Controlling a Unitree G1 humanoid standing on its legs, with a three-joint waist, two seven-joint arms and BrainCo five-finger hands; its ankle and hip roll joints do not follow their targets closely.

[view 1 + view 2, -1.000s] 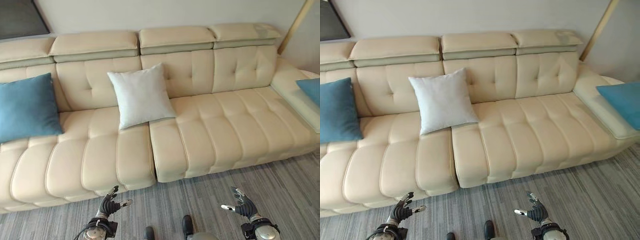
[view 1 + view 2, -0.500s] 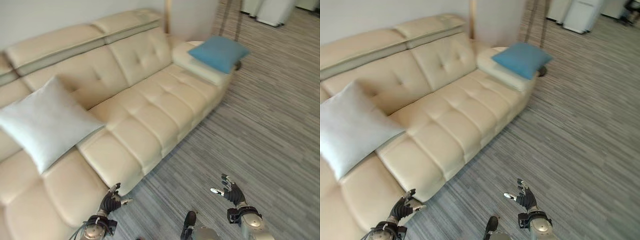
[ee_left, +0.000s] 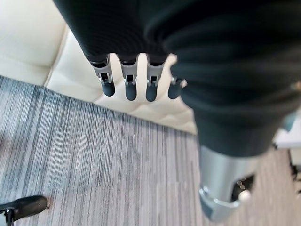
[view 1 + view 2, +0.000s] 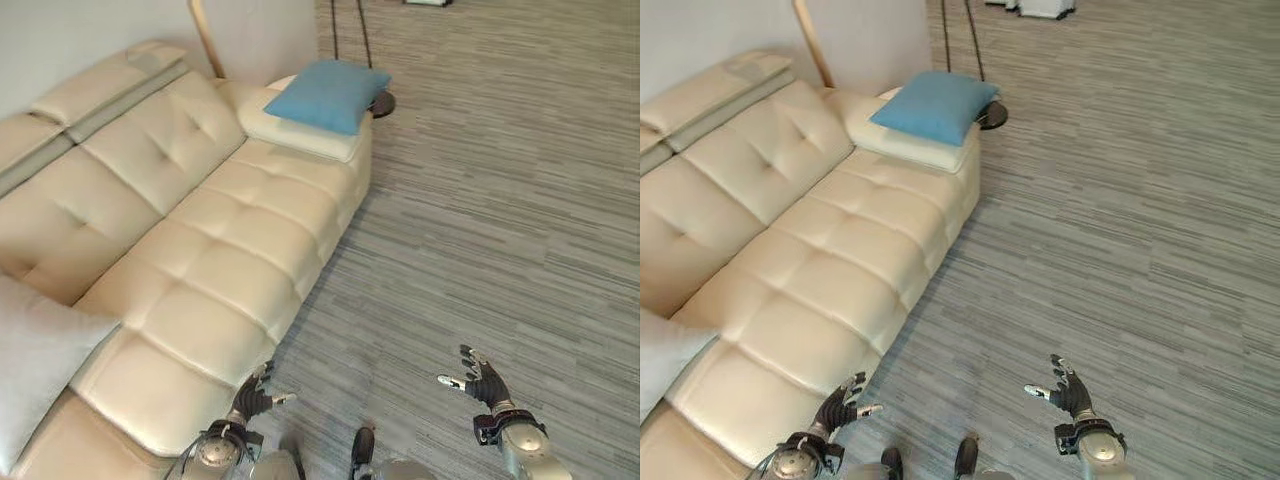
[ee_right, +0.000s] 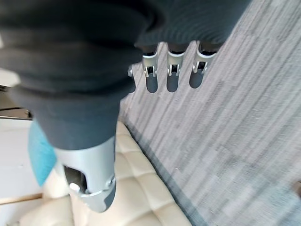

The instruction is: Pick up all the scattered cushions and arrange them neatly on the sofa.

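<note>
Camera swung further toward the sofa's far end since half a second before, so the whole scene shifted; the cushions themselves had not moved on the upholstery; both hands hung low as before, still holding nothing.

Cream tufted sofa (image 4: 215, 255) ran from 7 o'clock up to 12 o'clock in the head views; grey striped carpet (image 4: 500, 200) took the side from 1 to 5 o'clock.

Blue cushion (image 4: 327, 94) lay flat on the sofa's end section at 12 o'clock, one corner overhanging the outer edge; just past it, a dark round base (image 4: 381, 101) with thin dark rods rising from it stood on the carpet; a pale wooden pole (image 4: 205, 38) leaned up behind the sofa near 11 o'clock.

White cushion (image 4: 35, 365) showed at 8 o'clock, cut off by the frame edge, resting on the seat.

Left hand (image 4: 254, 397) at 6 o'clock, just in front of the sofa's front edge, fingers loosely spread and empty; its wrist view showed straight fingers (image 3: 130, 85) over the sofa front and carpet.

Right hand (image 4: 483, 380) at 5 o'clock over bare carpet, well apart from the sofa, fingers spread, thumb out, empty; its wrist view showed straight fingers (image 5: 172, 75) above the carpet, with the blue cushion's edge at the side.
</note>
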